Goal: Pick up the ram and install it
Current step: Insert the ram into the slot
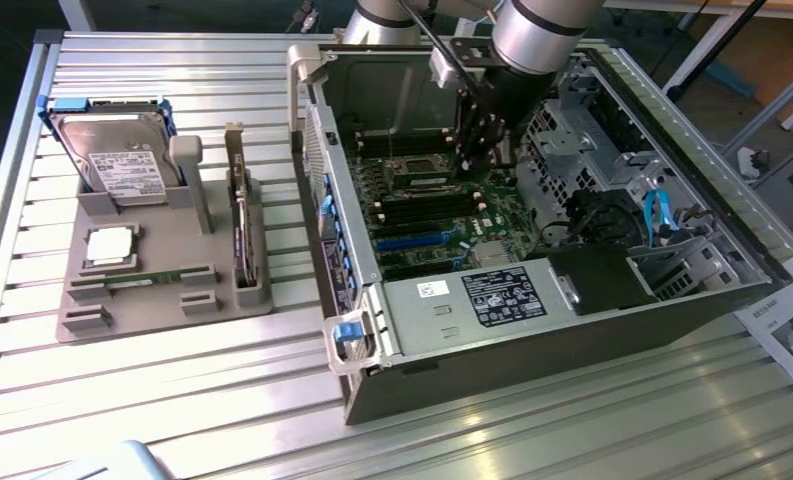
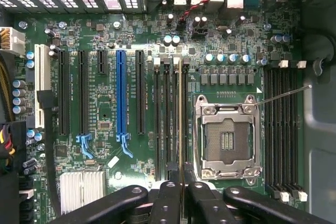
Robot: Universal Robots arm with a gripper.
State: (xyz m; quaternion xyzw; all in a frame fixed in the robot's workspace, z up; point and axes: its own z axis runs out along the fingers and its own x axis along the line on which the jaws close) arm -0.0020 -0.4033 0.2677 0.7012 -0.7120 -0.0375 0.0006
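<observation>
My end effector (image 2: 181, 183) pinches the ram (image 2: 180, 114) edge-on over the memory slots (image 2: 167, 124) beside the empty CPU socket (image 2: 226, 137). I judge that slight misalignment with a slot could jam or bend it.

Matt gripper (image 2: 181, 184), shiny ribbed metal table (image 1: 543, 430)

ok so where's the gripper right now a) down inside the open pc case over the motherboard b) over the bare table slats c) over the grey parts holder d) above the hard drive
a: the gripper reaches into the open pc case, its fingers closed on the ram, edge-on over the motherboard beside the cpu socket.
</observation>
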